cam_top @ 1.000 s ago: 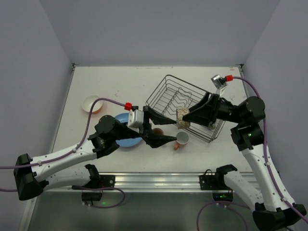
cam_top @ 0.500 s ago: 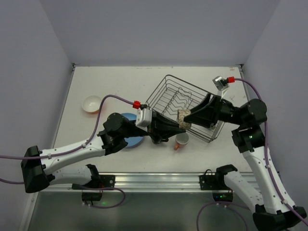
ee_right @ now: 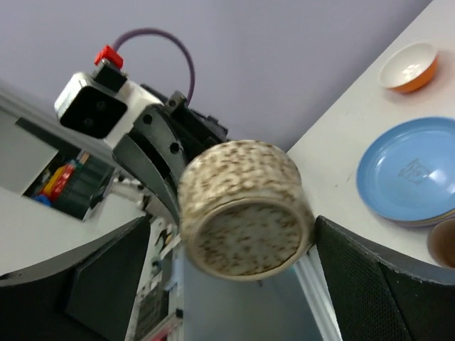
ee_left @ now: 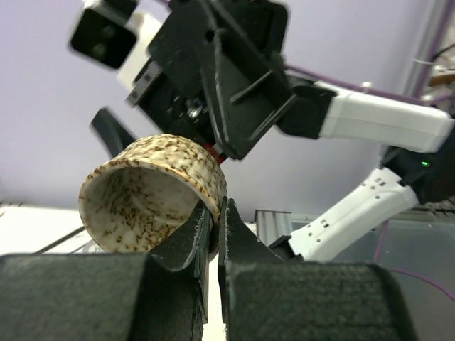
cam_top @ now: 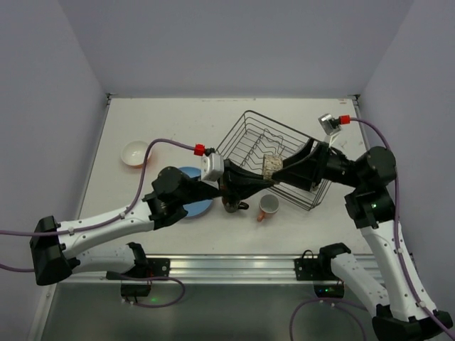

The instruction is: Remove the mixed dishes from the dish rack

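A small cream cup with brown speckles [cam_top: 270, 166] hangs in the air over the front edge of the black wire dish rack [cam_top: 245, 125]. My left gripper [cam_top: 264, 179] is shut on its rim [ee_left: 213, 202], one finger inside the cup [ee_left: 153, 188] and one outside. My right gripper [cam_top: 279, 169] stands open around the same cup [ee_right: 245, 209]; its wide pads [ee_right: 384, 280] sit apart from the cup's sides. In the right wrist view I look at the cup's underside, with the left gripper [ee_right: 153, 167] behind it.
On the table lie a light blue plate [cam_top: 193, 207], an orange bowl with a white inside [cam_top: 135, 153], a white mug with an orange-pink handle [cam_top: 268, 207] and a brown mug [cam_top: 233, 204]. The right wrist view shows the plate [ee_right: 409, 170] and the bowl [ee_right: 407, 67] too.
The left arm reached right to the cup and its gripper shut on the rim. The right gripper, which held the cup, has opened wide around it.
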